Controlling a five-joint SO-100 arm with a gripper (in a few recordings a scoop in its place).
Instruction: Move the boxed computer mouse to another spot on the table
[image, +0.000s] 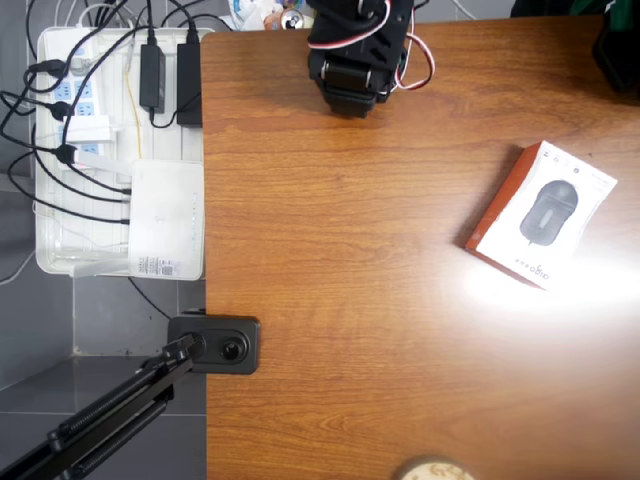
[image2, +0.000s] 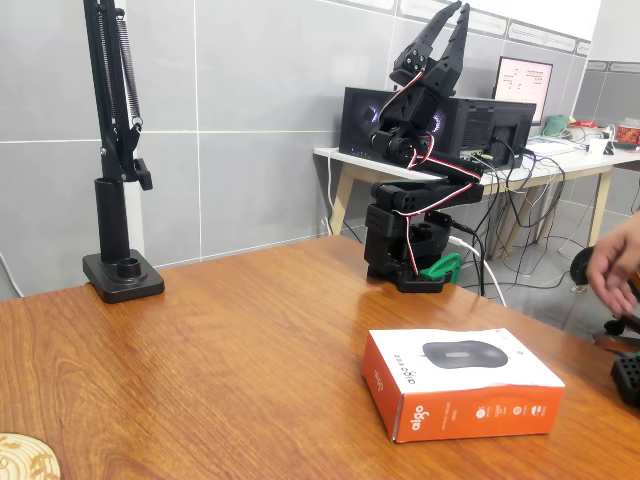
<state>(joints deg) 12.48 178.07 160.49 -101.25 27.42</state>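
Observation:
The boxed computer mouse (image: 545, 215) lies flat near the right edge of the table (image: 350, 300) in the overhead view, white top with a dark mouse pictured on it. The fixed view shows its orange sides (image2: 460, 385), front right on the wood table (image2: 200, 350). My black arm (image: 355, 50) is folded up at the far edge. Its gripper (image2: 460, 10) points straight up, high above the base and well away from the box. The fingertips meet and hold nothing.
A white tray (image: 60, 250) with power strips, cables and a white router-like box (image: 165, 220) sits off the table's left edge. A black camera stand (image2: 120, 270) is clamped there. A round cork coaster (image: 435, 470) lies at the near edge. A person's hand (image2: 615, 265) shows at the right.

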